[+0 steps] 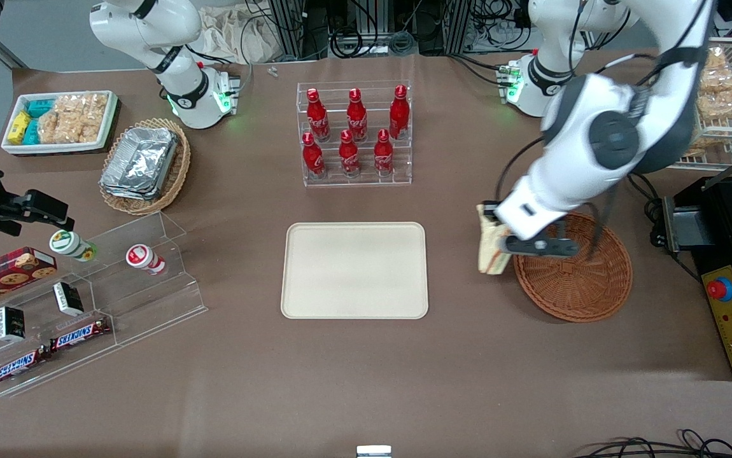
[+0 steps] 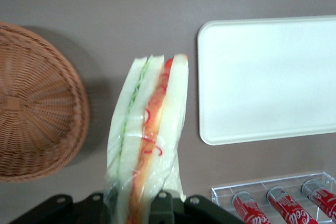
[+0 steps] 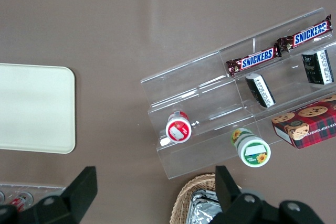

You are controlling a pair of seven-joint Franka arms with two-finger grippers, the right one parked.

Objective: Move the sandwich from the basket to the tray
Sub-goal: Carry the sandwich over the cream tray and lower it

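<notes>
The gripper (image 1: 498, 240) hangs above the worktop (image 1: 468, 356) between basket (image 1: 579, 280) and tray (image 1: 354, 270) — jaws closed on the sandwich (image 2: 149, 140), apparently by its wrapped end — with its filling edge facing the wrist camera.

Brown table (image 1: 366, 381), cables along its edge (image 1: 366, 32), even light

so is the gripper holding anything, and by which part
Yes: the gripper grips the wrapped sandwich by one end, hanging between basket and tray.
</notes>
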